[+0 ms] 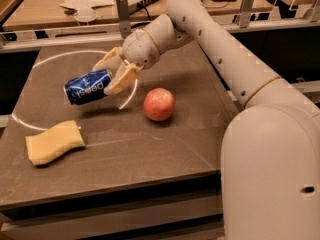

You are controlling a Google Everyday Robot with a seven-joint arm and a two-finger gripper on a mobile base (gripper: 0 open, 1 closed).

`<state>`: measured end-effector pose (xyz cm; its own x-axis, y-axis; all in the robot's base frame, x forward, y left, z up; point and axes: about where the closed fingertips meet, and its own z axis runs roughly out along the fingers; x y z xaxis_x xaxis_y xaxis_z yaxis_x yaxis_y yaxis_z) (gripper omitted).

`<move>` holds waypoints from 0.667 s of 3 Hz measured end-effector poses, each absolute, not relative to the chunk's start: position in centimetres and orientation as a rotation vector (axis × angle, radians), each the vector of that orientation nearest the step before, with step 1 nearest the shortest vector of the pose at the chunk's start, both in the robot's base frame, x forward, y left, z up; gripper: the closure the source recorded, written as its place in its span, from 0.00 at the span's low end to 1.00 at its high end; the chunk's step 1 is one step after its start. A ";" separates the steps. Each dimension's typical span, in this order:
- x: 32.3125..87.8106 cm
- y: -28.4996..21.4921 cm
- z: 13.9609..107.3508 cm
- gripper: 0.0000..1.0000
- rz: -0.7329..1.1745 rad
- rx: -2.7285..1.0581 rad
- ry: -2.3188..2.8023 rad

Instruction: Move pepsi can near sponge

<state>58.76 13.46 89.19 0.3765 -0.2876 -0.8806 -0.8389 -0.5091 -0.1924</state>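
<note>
The dark-blue pepsi can (87,87) hangs on its side, tilted, above the left middle of the dark table (150,154). My gripper (111,74) is shut on the can's right end, its tan fingers (121,79) on either side. The pale-yellow sponge (53,142) lies flat near the table's front left, below and left of the can, apart from it.
A round red apple (159,104) sits right of the can near the table's middle. A white circle line (47,59) is marked on the tabletop. My large white arm (240,69) fills the right side. A cluttered bench (90,1) stands behind.
</note>
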 end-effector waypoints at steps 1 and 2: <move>57.4 15.3 87.0 0.73 1.191 -1.993 0.964; 56.6 16.1 86.2 0.42 1.251 -2.019 0.959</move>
<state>56.59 16.07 86.19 0.3046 -0.2745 -0.9121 -0.8096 -0.5790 -0.0962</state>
